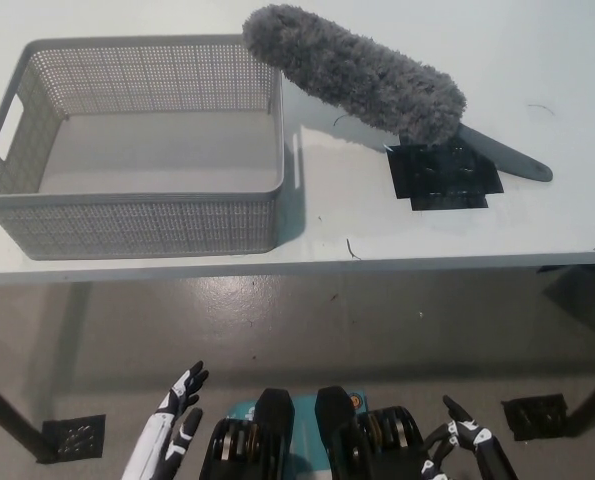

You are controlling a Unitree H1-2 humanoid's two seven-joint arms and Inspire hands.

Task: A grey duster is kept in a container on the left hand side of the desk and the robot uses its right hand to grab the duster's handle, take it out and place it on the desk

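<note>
A fluffy grey duster (pixel 357 72) lies on the white desk (pixel 537 60), its head leaning against the back right corner of a grey mesh basket (pixel 137 215). Its grey handle (pixel 507 155) points right, over a black square plate (pixel 444 176). The basket holds nothing. My white left hand (pixel 172 435) hangs low at the picture's bottom left, below the desk's front edge, fingers spread. My black right hand (pixel 467 450) rests at the bottom right, also below the desk, fingers apart. Neither hand touches anything.
The desk's front edge (pixel 297 265) runs across the middle of the view, with grey floor below. Black table feet (pixel 77 437) stand on the floor at lower left and lower right (pixel 537 415). Small dark wire scraps (pixel 352 250) lie on the desk.
</note>
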